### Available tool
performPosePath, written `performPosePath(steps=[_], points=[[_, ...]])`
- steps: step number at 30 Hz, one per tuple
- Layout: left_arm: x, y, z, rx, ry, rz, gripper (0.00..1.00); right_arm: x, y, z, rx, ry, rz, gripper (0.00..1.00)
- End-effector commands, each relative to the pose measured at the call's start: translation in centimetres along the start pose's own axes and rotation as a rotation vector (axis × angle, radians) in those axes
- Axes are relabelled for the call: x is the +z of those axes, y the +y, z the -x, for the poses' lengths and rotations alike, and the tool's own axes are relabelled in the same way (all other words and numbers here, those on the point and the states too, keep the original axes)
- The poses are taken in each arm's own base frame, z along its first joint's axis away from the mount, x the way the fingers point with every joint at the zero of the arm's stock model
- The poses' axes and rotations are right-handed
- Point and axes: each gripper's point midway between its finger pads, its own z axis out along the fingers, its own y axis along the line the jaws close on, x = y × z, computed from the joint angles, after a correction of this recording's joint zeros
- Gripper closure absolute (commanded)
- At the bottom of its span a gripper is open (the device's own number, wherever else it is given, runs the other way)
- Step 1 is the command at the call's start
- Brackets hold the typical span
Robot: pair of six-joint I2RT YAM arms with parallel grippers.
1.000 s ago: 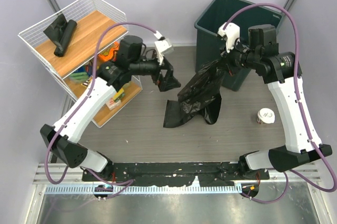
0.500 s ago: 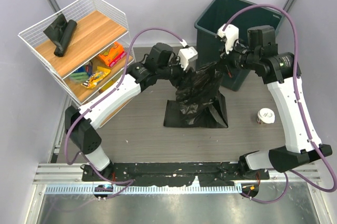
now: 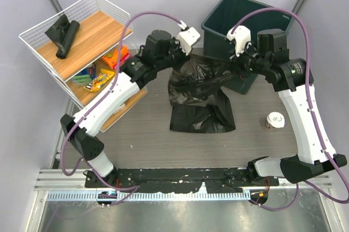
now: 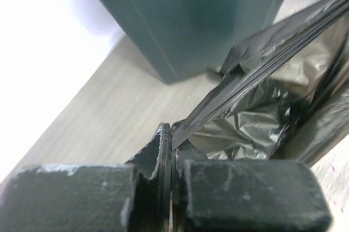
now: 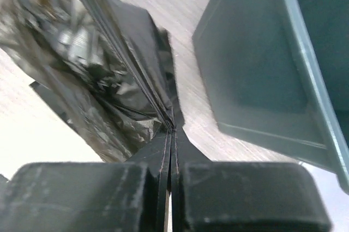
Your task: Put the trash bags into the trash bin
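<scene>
Spanning both arms, the large crinkled black plastic sack (image 3: 199, 87) hangs stretched just before the dark grey-green square plastic bin (image 3: 215, 38) at the far right corner of the grey wood-grain table (image 3: 147, 139), its lower end lying on the surface. The left gripper (image 4: 172, 150) is clamped on the sack's left edge. The right gripper (image 5: 170, 134) is clamped on its right edge, beside the bin wall. Open tabletop lies between the sack and the near edge. A white paper cup (image 3: 275, 120) stands near the right edge. The white wire shelf rack (image 3: 38, 38) at the far left carries a rolled black bag (image 3: 62, 33).
</scene>
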Motion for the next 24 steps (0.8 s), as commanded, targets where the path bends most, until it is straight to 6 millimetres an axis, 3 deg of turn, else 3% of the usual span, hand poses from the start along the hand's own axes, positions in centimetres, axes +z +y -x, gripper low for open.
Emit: performPosePath(steps=[1, 3, 4, 11, 17, 24], points=[[-7.3, 5.7, 5.6, 0.066, -0.083, 0.230, 1.00, -2.5, -4.1, 0.3, -0.031, 0.000, -0.234, 0.99], [-8.0, 5.1, 6.4, 0.052, -0.099, 0.197, 1.00, -2.1, -3.7, 0.6, -0.026, -0.012, -0.200, 0.93], [-8.0, 4.4, 6.8, 0.041, -0.110, 0.162, 1.00, -1.7, -2.8, 1.0, -0.021, -0.029, -0.148, 0.83], [-7.8, 3.7, 7.8, -0.059, -0.131, 0.145, 1.00, 0.8, 1.2, 2.7, 0.064, -0.081, 0.111, 0.48], [-7.2, 3.0, 7.4, -0.093, -0.121, 0.144, 1.00, 2.1, 3.0, 3.5, 0.128, -0.091, 0.238, 0.41], [-5.6, 3.0, 6.2, -0.098, -0.069, 0.171, 1.00, -0.4, 3.8, 5.5, 0.070, -0.177, 0.266, 0.30]])
